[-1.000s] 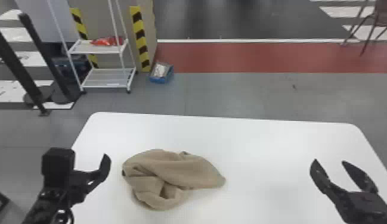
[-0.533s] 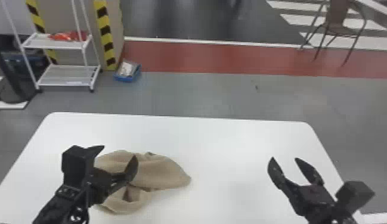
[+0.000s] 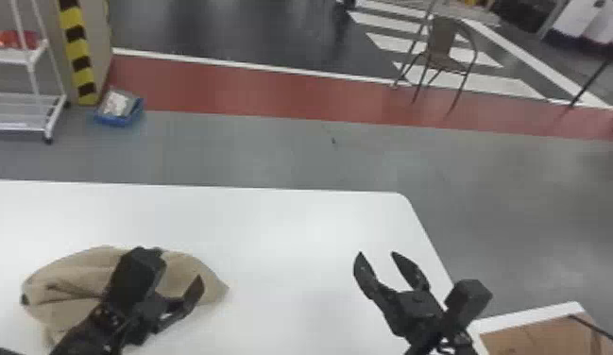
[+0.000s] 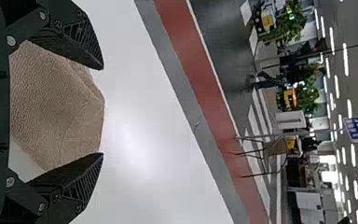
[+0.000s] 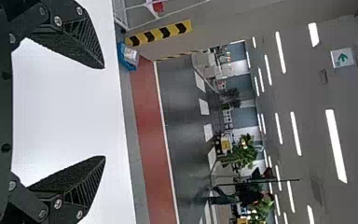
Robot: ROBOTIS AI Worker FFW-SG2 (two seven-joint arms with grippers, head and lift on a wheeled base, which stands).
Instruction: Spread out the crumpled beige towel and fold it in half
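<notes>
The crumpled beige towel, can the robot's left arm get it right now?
Probably yes: the black left gripper is open, the towel shows between its fingers, and nothing seems to be in the way.

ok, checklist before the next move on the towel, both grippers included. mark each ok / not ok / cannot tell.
1. Left gripper open: ok, fingers apart.
2. Right gripper open: ok, fingers apart.
3. Towel on the table, short of the far edge: ok.
4. Towel spread flat: not ok, bunched with folds.
5. Right gripper at the towel: not ok, well to its right.
6. Left gripper low enough to pinch cloth: cannot tell, the gap down to it is unclear.
</notes>
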